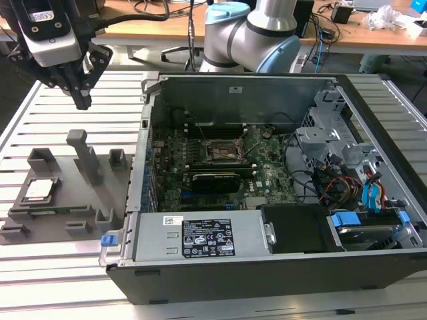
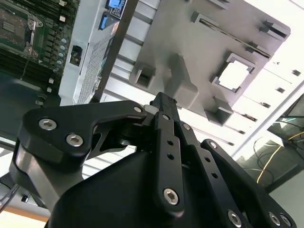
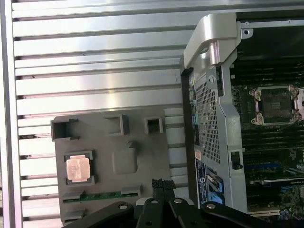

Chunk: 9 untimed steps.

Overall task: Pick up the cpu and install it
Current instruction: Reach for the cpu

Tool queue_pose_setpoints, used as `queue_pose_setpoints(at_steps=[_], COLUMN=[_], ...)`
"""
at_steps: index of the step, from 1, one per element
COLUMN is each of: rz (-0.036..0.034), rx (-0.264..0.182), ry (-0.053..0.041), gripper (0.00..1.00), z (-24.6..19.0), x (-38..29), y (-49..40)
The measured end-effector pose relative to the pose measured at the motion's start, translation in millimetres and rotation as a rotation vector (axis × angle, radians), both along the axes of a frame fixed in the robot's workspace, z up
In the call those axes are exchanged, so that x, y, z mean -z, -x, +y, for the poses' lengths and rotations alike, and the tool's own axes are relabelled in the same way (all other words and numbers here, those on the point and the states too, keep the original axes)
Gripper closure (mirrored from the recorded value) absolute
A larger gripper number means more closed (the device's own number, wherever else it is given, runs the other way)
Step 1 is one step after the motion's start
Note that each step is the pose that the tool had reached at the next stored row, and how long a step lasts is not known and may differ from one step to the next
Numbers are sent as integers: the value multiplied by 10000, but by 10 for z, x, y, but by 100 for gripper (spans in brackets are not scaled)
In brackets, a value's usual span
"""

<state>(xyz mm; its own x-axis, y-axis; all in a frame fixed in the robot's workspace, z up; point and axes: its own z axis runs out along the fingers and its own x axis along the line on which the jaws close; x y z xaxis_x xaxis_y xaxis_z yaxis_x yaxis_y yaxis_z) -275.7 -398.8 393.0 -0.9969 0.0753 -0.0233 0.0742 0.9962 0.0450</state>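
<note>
Gripper: held in the air over the table's far corner, at 11 o'clock in the exterior view; nothing is touched.
Fingers: seen closed tip to tip in both wrist views, with nothing clamped between them.
Cpu: laid flat in a square recess of the grey fixture tray, at 7 o'clock from the gripper and well apart from it; its metal top is turned upward in the first wrist view.
Tray post: stood upright on the tray, at 2 o'clock from the cpu.
Computer case: laid open on its side just beside the tray, at 3 o'clock from it.
Cpu socket: seen on the motherboard inside the case, frame unoccupied by the cpu.
Slatted aluminium table: tray and case are both borne on it.
</note>
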Motion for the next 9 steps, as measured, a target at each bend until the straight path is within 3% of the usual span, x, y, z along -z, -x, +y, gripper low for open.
queue_pose_setpoints(at_steps=[9], rz=[-1], rx=[-1], ry=[0], gripper=[89], z=[0], x=[1], y=[125])
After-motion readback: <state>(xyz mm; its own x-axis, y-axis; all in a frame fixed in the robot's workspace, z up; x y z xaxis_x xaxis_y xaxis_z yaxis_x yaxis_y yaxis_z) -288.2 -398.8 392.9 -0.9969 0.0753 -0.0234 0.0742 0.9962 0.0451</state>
